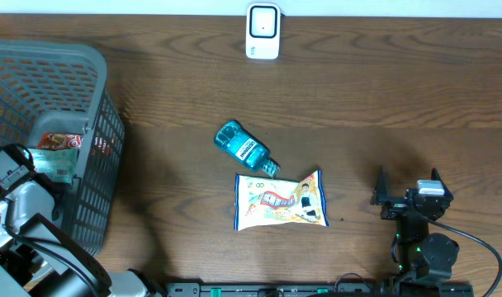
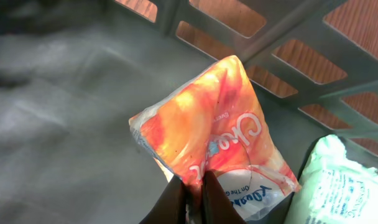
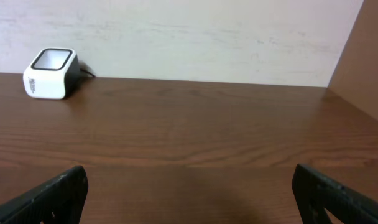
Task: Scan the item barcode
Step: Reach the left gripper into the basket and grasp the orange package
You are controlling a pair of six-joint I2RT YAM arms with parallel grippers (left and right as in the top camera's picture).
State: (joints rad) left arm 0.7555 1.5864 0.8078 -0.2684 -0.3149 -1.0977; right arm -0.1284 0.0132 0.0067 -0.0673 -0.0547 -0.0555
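My left gripper (image 2: 192, 186) is down inside the grey basket (image 1: 78, 62) at the left end of the table (image 1: 383, 91), and its two fingers (image 2: 173, 202) are pressed together on the lower edge of an orange packet (image 2: 207, 124), pinching the wrapper between them. The packet is crumpled and glossy, orange fading to white near my fingertips, with blue lettering on the white part. It lies tilted over the basket floor, its far corner pointing towards the slotted wall, and I cannot tell whether it is lifted clear of the floor or resting on it. Just beside it, at the lower right of my left wrist view, sits a white packet (image 2: 344, 186) with green print. My right gripper (image 3: 189, 186) is over at the right end of the table, well above the wood, its fingers (image 3: 52, 193) spread wide apart with nothing between them. The scanner (image 1: 262, 31), a small white box with a dark back, stands at the far edge of the table against the wall, well apart from both of my grippers. On the open table between basket and right gripper lie a blue bottle (image 1: 243, 148) on its side and a snack bag (image 1: 281, 200), the bottle's cap end just touching the bag's upper edge.
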